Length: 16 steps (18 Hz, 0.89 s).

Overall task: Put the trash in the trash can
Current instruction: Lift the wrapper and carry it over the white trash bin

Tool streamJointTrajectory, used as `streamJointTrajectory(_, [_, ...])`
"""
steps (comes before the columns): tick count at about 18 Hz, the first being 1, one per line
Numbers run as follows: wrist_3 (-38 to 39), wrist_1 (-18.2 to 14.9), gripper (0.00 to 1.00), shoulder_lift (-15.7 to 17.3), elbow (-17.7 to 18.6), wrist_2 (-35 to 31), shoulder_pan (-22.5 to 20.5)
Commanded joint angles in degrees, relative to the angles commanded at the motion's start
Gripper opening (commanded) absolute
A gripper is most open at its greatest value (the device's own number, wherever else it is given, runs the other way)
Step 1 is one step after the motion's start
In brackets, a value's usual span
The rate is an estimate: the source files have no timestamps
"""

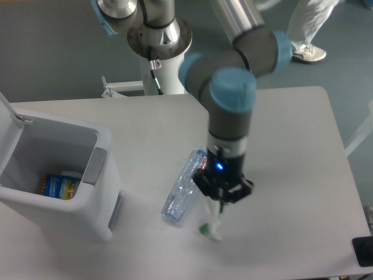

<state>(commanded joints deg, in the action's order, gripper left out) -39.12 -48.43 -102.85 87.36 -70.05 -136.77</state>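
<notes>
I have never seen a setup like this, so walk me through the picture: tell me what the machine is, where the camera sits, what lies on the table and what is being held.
The picture comes from one fixed camera, looking down at a white table from above. The grey and blue jointed machine is a robot arm, mounted on a pedestal behind the table. At its tip is a two-finger gripper, a simple clamp. It is shut on a small crumpled white wrapper with a green bit, which hangs below it. Whether the wrapper's lower end touches the table cannot be told. Just left of it a crushed clear plastic bottle lies flat. At far left stands a white trash can with its lid up; a blue package is already inside. Someone's legs show at the top.
</notes>
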Motion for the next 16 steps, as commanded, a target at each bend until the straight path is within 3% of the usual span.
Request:
streamJointTrajectory(6, [5.5, -0.1, 0.0, 6.9, 0.3, 0.9, 8.9])
streamJointTrajectory(10, [6.3, 0.0, 0.0, 10.5, 3.9, 0.8, 14.3])
streamJointTrajectory(11, [6.1, 0.0, 0.09, 10.8, 5.3, 0.7, 14.9])
streamJointTrajectory(12, [5.8, 0.0, 0.39, 11.0, 6.2, 0.7, 15.7])
streamJointTrajectory(13, [5.6, 0.1, 0.79, 11.0, 6.8, 0.7, 16.2])
streamJointTrajectory(14, [5.6, 0.1, 1.0, 11.0, 7.5, 0.8, 16.4])
streamJointTrajectory(16, [6.1, 0.1, 1.0, 11.0, 8.0, 0.7, 16.4])
